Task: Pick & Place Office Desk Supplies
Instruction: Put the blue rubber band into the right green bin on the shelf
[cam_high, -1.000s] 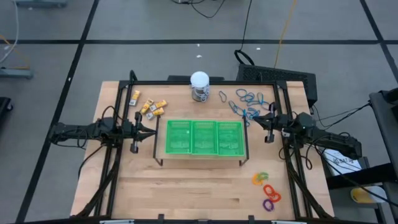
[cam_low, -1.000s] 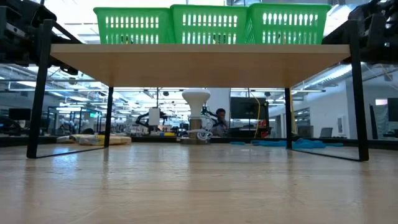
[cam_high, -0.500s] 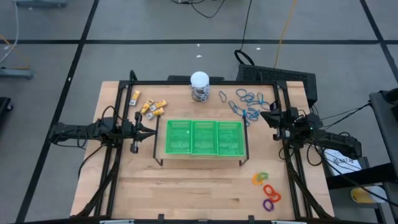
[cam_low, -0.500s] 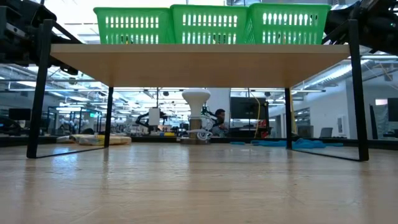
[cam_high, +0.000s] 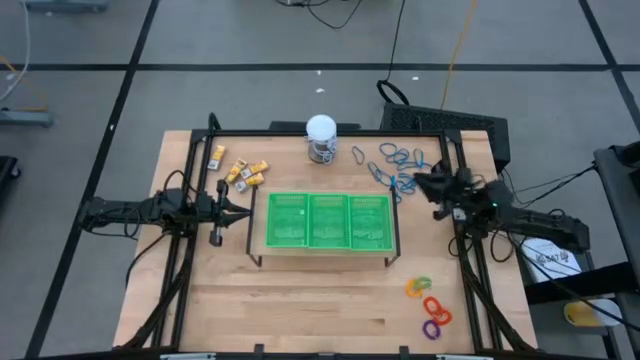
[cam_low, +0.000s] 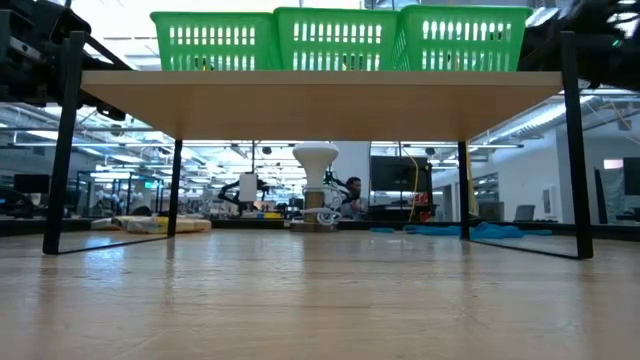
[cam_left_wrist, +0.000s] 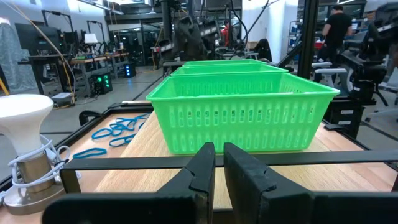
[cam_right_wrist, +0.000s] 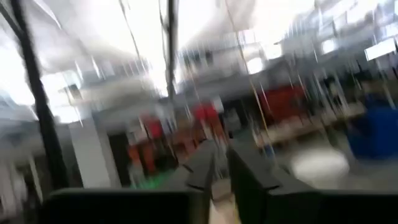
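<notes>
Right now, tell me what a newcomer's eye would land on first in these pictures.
The bright green three-compartment tray on its raised stand at the table's centre. Next, the tangle of blue loops at the far right, with the right hand just beside it, and the orange, purple and green rings near the front right corner. A white-topped jar stands at the far edge.

No legible text, label, brand, number or sign is found in any view. A paper sheet (cam_high: 551, 259) beside the table's right edge carries dark marks that cannot be read. The small yellow-and-white blocks (cam_high: 240, 171) bear print too small to be made out. The white-topped jar (cam_high: 321, 139) shows no readable label.
</notes>
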